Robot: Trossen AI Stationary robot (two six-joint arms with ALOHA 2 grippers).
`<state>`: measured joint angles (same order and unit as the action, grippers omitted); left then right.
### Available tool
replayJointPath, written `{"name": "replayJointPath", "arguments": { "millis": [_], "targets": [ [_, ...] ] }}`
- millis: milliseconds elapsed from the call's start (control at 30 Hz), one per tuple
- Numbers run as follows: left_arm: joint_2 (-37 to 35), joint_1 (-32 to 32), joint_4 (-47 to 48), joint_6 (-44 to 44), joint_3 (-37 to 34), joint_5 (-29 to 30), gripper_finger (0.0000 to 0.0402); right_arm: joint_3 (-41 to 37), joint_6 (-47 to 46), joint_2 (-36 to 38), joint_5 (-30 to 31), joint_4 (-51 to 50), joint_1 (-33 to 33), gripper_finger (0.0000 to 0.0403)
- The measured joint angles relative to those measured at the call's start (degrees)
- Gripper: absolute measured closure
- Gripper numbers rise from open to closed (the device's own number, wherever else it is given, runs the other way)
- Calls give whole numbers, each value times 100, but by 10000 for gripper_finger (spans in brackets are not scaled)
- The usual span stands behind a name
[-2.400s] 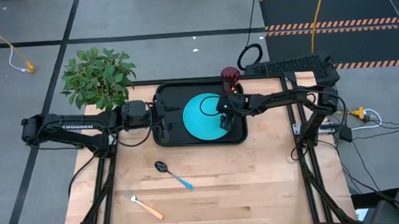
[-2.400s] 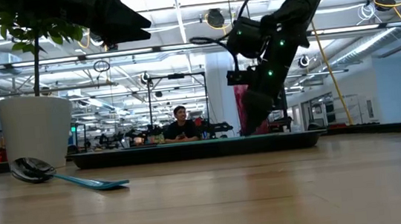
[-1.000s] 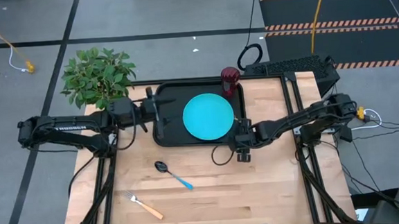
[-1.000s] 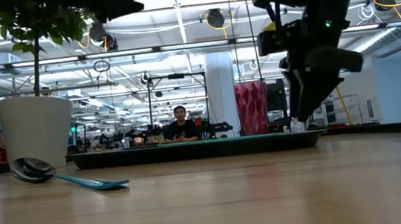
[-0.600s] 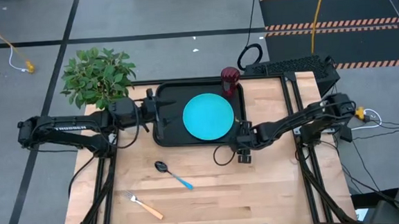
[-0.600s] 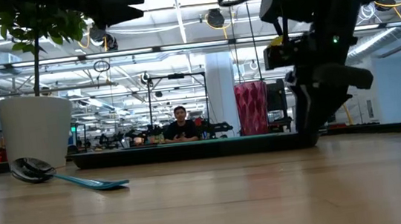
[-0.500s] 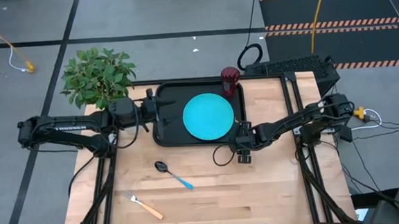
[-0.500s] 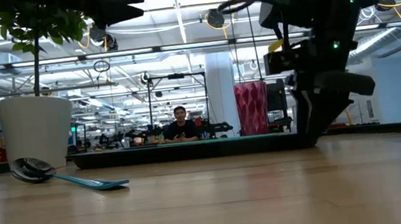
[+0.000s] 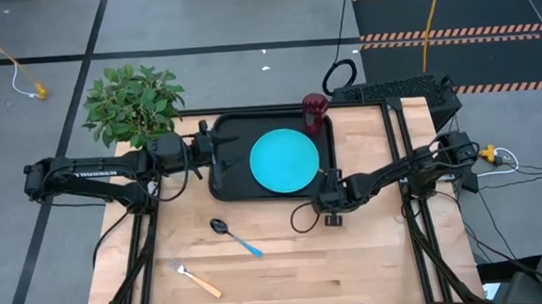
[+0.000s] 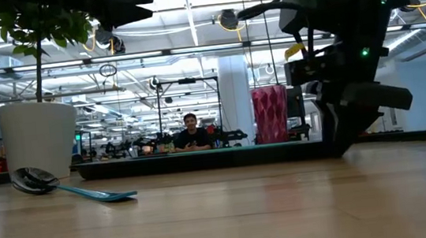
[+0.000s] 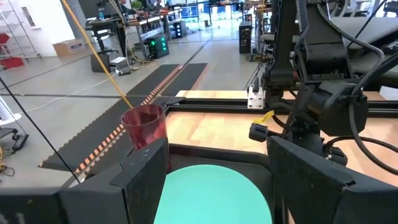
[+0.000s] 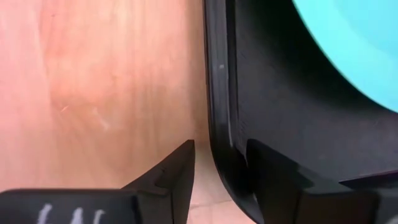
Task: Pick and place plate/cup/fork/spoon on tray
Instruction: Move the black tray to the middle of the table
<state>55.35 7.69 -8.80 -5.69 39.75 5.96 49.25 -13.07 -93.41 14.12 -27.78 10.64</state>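
Right gripper (image 12: 219, 163), fingers narrowly apart, straddles the rim of the black tray (image 12: 219, 93) holding the turquoise plate (image 12: 354, 37).

The right arm reaches low across the desk from the right side, its wrist bent downward and its tool (image 9: 328, 205) near the surface, one finger (image 12: 165, 177) set apart from the other. The left arm stretches level from the left side, its tool (image 9: 207, 148) with fingers (image 11: 143, 177) spread wide.
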Motion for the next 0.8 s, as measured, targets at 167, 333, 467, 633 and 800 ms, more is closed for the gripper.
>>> {"name": "replayJointPath", "arguments": {
  "millis": [167, 333, 467, 633, 800],
  "targets": [
    [0, 2, 0, 0, 0, -1, 124, 7, -275, 2, -23, -211, 213, 273],
    [0, 1, 0, -2, -2, -3, 124, 9, -340, 4, 5, -378, 487, 273],
    [0, 1, 0, -4, -2, -3, 124, 9, -485, 4, 5, -480, 683, 273],
    [0, 0, 0, -4, -2, -3, 124, 9, -580, 9, 3, -607, 908, 273],
    [0, 2, 0, -4, -4, -3, 124, 9, -650, 9, 1, -743, 1161, 273]
  ]
}}
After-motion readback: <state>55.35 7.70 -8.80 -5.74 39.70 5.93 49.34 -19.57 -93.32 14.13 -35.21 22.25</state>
